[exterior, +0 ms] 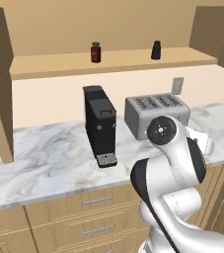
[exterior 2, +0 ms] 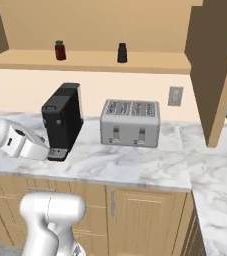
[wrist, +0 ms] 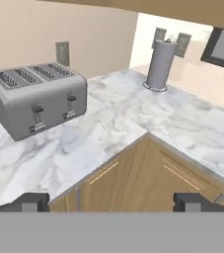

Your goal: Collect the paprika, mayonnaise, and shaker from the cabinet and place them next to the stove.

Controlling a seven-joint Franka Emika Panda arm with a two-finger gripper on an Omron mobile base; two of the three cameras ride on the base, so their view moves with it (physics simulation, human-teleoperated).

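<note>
The small dark red, green-capped paprika jar (exterior: 95,52) stands on the light wood cabinet shelf (exterior: 59,66), left of the small all-black shaker bottle (exterior: 156,50): one of each. Both look light, rigid and smooth, best gripped around the body. The gripper (wrist: 112,201), fingers spread wide and empty, hangs over the marble counter (wrist: 133,118) near one silver toaster (wrist: 34,96).

We have two base views looking forward and down at the marble counter (exterior: 44,158), one from behind-left, one from behind-right. Both share the toaster (exterior: 155,114), the coffee machine (exterior 2: 62,120) and the cabinet (exterior 2: 110,61) shelf. Our hand view sits low and close, facing the toaster (wrist: 34,99) and the counter corner.
</note>
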